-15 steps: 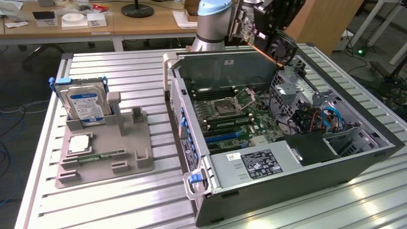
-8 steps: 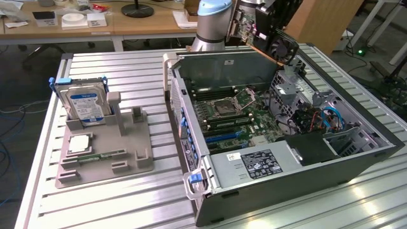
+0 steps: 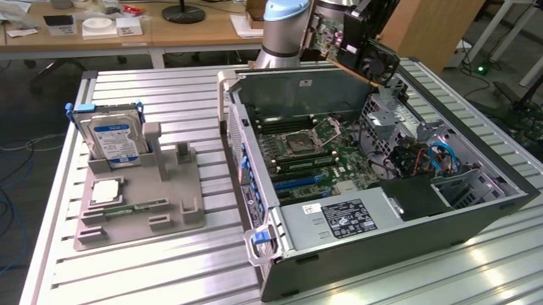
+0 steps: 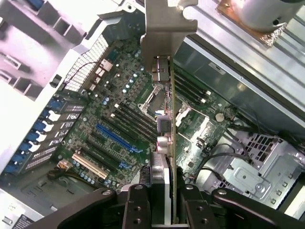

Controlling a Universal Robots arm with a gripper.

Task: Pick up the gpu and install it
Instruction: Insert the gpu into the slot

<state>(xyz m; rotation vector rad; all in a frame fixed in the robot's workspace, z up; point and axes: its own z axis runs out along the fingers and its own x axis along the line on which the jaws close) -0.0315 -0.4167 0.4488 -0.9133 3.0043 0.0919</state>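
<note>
Wrist view: gpu (image 4: 164, 138) edge-on within the claw (image 4: 164, 198), above the motherboard (image 4: 109, 121)

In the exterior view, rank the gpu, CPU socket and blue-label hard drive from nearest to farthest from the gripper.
1. gpu: held in the gripper, above the case's far wall.
2. CPU socket: inside the open case, on the motherboard.
3. hard drive: on the grey stand, exterior view's left.

surface: silver slatted metal table (image 3: 152, 279) | directly on it, ext view's right: open PC case (image 3: 382, 254), lying on its side, open face up | directly on it, ext view's left: grey moulded holder (image 3: 182, 219), flat, just beside case w/ narrow gap btwn
</note>
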